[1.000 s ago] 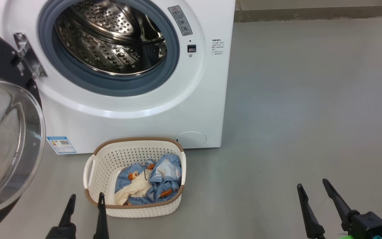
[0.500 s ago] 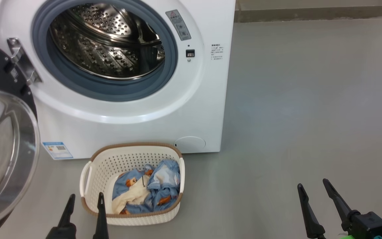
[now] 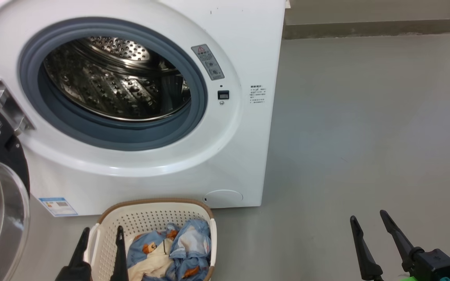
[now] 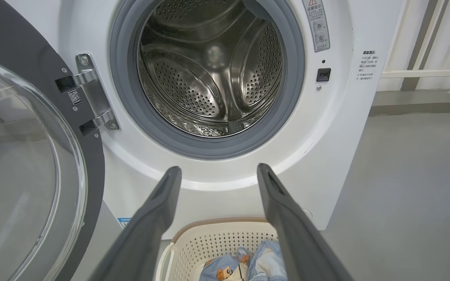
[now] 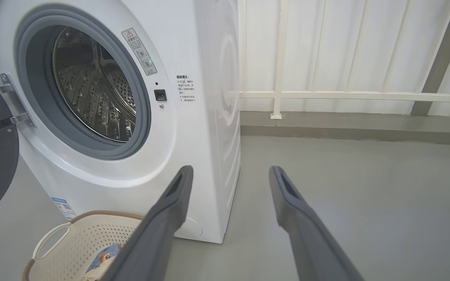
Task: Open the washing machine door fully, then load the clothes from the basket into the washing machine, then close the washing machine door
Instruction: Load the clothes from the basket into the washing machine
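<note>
Lying bunched in the basket (image 3: 152, 203) just below and slightly right of the wide, empty left jaws, the clothes (image 3: 178, 253) are judged well apart from the equally wide right jaws.

clothes (image 3: 170, 253) lie in basket (image 3: 147, 222) before washing machine (image 3: 244, 50).

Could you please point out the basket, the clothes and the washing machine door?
the basket (image 3: 150, 220), head view, on its back wall.
the clothes (image 3: 188, 249), head view, on the blue fabric.
the washing machine door (image 4: 22, 175), left wrist view, on its glass bowl.
</note>
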You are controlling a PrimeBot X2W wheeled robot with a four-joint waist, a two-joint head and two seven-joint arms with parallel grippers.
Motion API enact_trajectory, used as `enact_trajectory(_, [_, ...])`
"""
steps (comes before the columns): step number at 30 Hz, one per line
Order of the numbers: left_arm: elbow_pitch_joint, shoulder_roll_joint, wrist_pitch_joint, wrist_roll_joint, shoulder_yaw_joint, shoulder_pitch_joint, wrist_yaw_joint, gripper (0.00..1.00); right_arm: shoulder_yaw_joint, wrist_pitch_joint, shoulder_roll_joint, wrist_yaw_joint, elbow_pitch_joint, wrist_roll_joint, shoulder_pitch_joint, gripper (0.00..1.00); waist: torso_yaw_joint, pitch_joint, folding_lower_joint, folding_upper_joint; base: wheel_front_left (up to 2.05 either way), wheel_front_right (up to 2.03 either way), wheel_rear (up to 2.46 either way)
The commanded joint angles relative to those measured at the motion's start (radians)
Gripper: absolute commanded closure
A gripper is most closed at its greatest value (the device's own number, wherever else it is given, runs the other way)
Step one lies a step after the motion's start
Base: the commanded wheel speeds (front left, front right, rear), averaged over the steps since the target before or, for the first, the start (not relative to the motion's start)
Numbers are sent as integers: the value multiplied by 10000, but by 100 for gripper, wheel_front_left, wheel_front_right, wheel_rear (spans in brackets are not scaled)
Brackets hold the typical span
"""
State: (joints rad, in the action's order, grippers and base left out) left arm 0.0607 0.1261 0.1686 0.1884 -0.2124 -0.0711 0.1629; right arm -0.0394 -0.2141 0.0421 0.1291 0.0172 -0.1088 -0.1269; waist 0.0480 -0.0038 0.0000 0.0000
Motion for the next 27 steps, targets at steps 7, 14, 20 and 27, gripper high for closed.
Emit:
enact_trajectory(7, [-310,188,76,37,273,403,149,0,317,-77,82,16,184,-74,175,0,-4,-15,0,0,30,-30,0])
enact_trajectory(14, [-308,220,66,60,220,416,184,0,325,-79,82,16,149,-79,195,0,5,-1,0,0,0,0,0])
enact_trajectory(20, [-259,234,39,87,197,414,248,0,336,-90,82,16,144,-97,190,0,26,13,0,0,0,0,0])
enact_trajectory(27, [-76,239,32,107,152,477,309,0,387,-97,82,16,181,-110,229,0,32,146,0,0,0,0,0])
